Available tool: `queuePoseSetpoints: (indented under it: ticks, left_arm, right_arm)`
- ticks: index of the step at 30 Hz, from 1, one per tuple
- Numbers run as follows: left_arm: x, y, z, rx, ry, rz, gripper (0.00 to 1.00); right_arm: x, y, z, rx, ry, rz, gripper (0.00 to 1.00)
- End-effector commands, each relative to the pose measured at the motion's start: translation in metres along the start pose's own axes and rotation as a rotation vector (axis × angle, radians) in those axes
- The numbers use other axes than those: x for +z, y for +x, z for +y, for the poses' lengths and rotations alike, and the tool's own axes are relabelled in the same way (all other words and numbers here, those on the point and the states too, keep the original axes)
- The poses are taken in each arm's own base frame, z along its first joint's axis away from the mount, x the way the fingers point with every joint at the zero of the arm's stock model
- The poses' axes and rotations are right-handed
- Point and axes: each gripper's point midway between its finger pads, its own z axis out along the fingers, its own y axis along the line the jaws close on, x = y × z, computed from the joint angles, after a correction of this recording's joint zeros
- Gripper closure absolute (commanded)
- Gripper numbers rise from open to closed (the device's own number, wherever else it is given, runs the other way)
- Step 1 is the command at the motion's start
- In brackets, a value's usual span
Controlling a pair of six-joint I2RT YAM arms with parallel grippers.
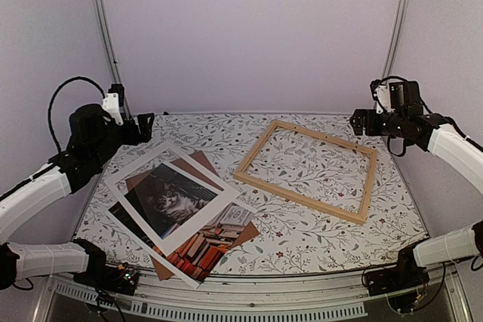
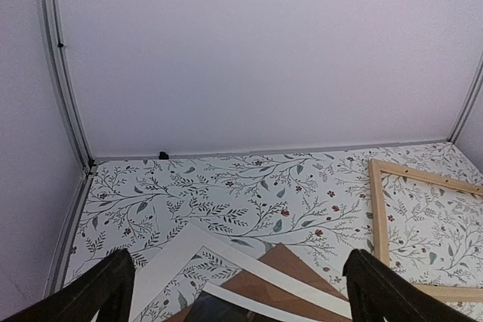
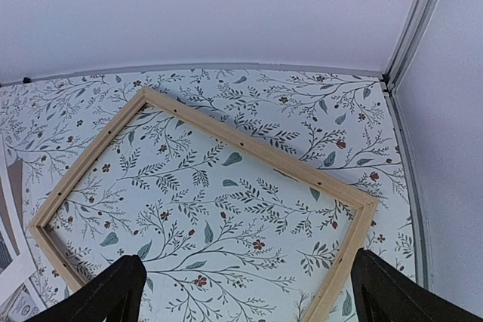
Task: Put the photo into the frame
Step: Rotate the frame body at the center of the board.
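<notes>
The photo (image 1: 170,200) lies face up at the table's left. Its cat shows through the window of a white mat (image 1: 132,173) lying askew on top, and its books stick out at the near edge. A dark corner of the photo shows in the left wrist view (image 2: 219,308). The light-wood frame (image 1: 298,199) lies empty on the right and shows in both wrist views (image 2: 377,209) (image 3: 241,143). My left gripper (image 1: 143,127) (image 2: 238,256) is open and empty above the mat's far corner. My right gripper (image 1: 355,122) (image 3: 247,258) is open and empty above the frame's far right corner.
A brown backing board (image 1: 202,162) (image 2: 290,269) lies under the mat and photo, and the mat shows in the left wrist view (image 2: 189,250). The floral table (image 1: 302,246) is walled by white panels and metal posts (image 1: 102,20) at the back corners.
</notes>
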Motion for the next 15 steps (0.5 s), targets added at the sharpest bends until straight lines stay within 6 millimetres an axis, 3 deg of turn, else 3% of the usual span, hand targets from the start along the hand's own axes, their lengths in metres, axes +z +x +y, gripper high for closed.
queuePoseSetpoints:
  ticks: [1, 9, 15]
  left_arm:
    - [0.000, -0.005, 0.002, -0.011, 0.000, 0.001, 0.00]
    - [0.002, -0.002, 0.000, -0.015, 0.008, 0.024, 0.00]
    - [0.003, -0.002, -0.004, -0.018, 0.030, 0.028, 0.00]
  right_arm:
    - [0.011, 0.012, -0.014, -0.041, 0.078, 0.086, 0.01]
    - [0.035, 0.011, -0.033, -0.045, 0.089, 0.137, 0.01]
    - [0.074, 0.020, -0.045, -0.116, 0.073, 0.219, 0.01]
